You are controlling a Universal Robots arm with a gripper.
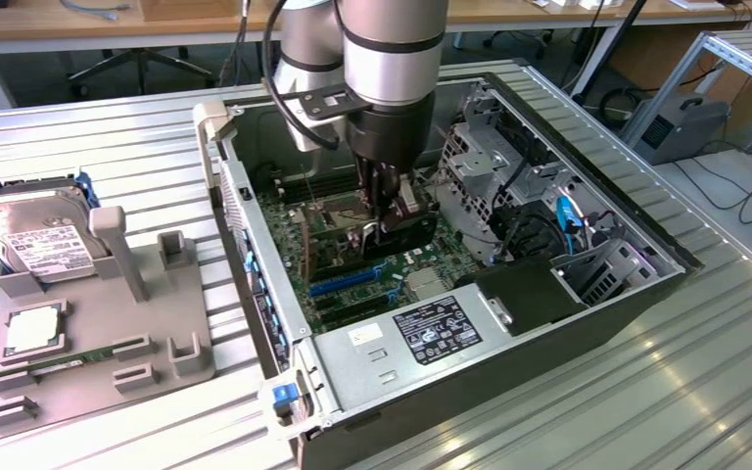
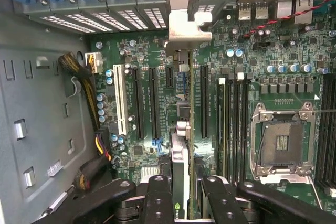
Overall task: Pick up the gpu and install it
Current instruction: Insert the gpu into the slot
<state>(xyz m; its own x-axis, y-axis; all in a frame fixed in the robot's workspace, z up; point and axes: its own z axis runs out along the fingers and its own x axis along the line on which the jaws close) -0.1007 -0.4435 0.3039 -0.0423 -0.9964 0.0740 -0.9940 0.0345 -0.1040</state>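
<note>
My gripper [image 1: 383, 213] reaches down into the open computer case [image 1: 507, 338] and is shut on the gpu [image 1: 409, 230], a dark card held on edge over the green motherboard [image 1: 350, 284]. In the wrist view the gpu [image 2: 180, 174] runs edge-on between the two black fingers [image 2: 159, 200]. Its silver end bracket [image 2: 182, 27] is held short of the case's rear slot openings. The card lies along the long black expansion slots [image 2: 203, 98]. I cannot tell whether its lower edge is in a slot.
A grey fixture tray [image 1: 102, 377] lies at the exterior view's left of the case, with a silver hard drive [image 1: 36, 243], a processor [image 1: 32, 328] and a green memory stick [image 1: 56, 362]. Inside the case are the empty processor socket [image 2: 283, 145], a drive cage [image 1: 481, 162] and the power supply [image 1: 435, 333].
</note>
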